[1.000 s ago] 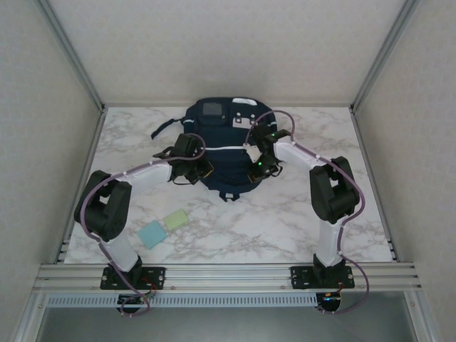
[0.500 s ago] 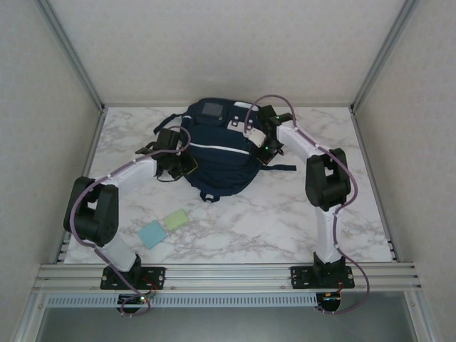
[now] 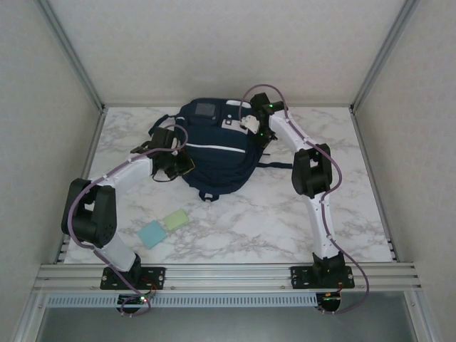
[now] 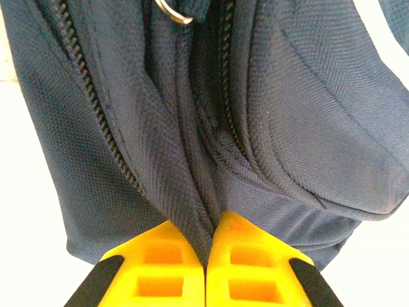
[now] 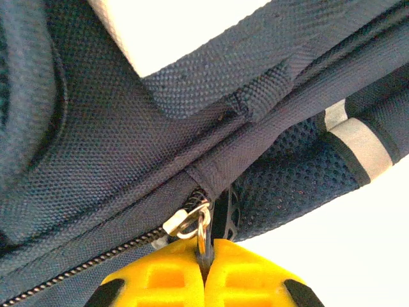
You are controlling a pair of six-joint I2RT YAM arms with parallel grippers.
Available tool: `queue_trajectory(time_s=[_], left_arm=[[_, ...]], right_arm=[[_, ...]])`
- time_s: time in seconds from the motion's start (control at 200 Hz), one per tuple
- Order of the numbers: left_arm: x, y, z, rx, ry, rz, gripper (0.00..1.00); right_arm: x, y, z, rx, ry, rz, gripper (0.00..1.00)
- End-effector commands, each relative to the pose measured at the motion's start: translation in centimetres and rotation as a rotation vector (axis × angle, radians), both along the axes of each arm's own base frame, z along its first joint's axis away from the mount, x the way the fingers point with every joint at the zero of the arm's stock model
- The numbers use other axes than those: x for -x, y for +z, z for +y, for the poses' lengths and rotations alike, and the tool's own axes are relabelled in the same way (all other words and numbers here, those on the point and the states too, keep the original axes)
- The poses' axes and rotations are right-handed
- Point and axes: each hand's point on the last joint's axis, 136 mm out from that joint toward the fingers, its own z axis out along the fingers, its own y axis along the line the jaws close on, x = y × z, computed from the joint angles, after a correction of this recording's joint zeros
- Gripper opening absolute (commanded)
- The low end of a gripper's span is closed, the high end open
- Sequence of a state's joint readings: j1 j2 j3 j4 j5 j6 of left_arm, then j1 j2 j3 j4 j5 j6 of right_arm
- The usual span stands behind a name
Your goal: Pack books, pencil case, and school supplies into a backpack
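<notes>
The navy backpack [image 3: 214, 153] lies flat on the far middle part of the marble counter [image 3: 285, 221], with its grey patch and white label toward the back wall. The left fingers [image 4: 182, 252] are pressed together on a fold of the backpack fabric at its left edge, just beside a line of zipper teeth [image 4: 96, 109]. The right fingers [image 5: 179, 265] are at the upper right side of the backpack and are closed on the small metal zipper pull [image 5: 192, 220], whose ring goes down between them. The pale blue pad [image 3: 152, 234] and the pale green pad [image 3: 177, 219] lie just beside each other on the counter near the left arm, well apart from the backpack.
</notes>
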State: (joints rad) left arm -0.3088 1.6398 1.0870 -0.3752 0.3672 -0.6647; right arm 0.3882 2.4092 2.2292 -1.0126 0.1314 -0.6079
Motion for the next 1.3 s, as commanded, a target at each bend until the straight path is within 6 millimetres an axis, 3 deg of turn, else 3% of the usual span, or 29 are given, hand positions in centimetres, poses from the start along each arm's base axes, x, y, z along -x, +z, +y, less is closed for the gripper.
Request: queue_trajectory(time_s=[0.0,0.07,0.195,0.295,0.42,0.556,0.616,0.691,0.761,0.836,0.951,1.071,1.296], left_arm=[[1.7,0.4,2.3,-0.059,0.002,0.043,0.00],[1.6,0.5,2.1,-0.040,0.003,0.041,0.00],[1.1,0.9,1.5,-0.011,0.003,0.029,0.00],[0.8,1.4,1.4,-0.004,0.001,0.019,0.00],[0.7,1.9,1.4,-0.005,-0.002,0.008,0.00],[0.4,2.9,1.5,-0.012,0.001,-0.011,0.00],[0.2,3.6,1.6,-0.013,0.013,-0.026,0.07],[-0.2,4.7,1.7,-0.004,0.034,-0.059,0.27],[-0.4,5.4,1.8,0.008,0.054,-0.082,0.31],[-0.7,5.6,1.9,0.013,0.075,-0.096,0.31],[-1.0,4.9,1.7,0.030,0.099,-0.093,0.26],[-1.1,4.2,1.0,0.015,0.104,-0.107,0.17],[-1.3,1.9,0.0,-0.012,0.107,-0.096,0.08]], right_arm=[[-3.7,2.9,-3.2,0.001,-0.210,-0.160,0.00],[-2.7,3.6,-2.2,-0.089,-0.234,-0.142,0.00],[-0.7,5.7,-0.4,-0.256,-0.248,-0.129,0.22],[0.7,7.8,-0.4,-0.325,-0.280,-0.152,0.35],[2.5,10.1,-0.4,-0.383,-0.303,-0.168,0.39],[4.5,11.1,-0.5,-0.452,-0.374,-0.158,0.39],[5.7,11.0,0.2,-0.509,-0.402,-0.119,0.40],[7.6,10.8,2.2,-0.627,-0.400,-0.032,0.41],[9.0,10.6,4.4,-0.754,-0.381,0.051,0.42],[10.1,10.2,6.4,-0.849,-0.366,0.112,0.52],[10.9,8.6,9.0,-0.844,-0.338,0.135,0.52],[10.6,7.0,10.8,-0.826,-0.328,0.148,0.52],[7.5,4.4,9.6,-0.731,-0.429,0.049,0.52]])
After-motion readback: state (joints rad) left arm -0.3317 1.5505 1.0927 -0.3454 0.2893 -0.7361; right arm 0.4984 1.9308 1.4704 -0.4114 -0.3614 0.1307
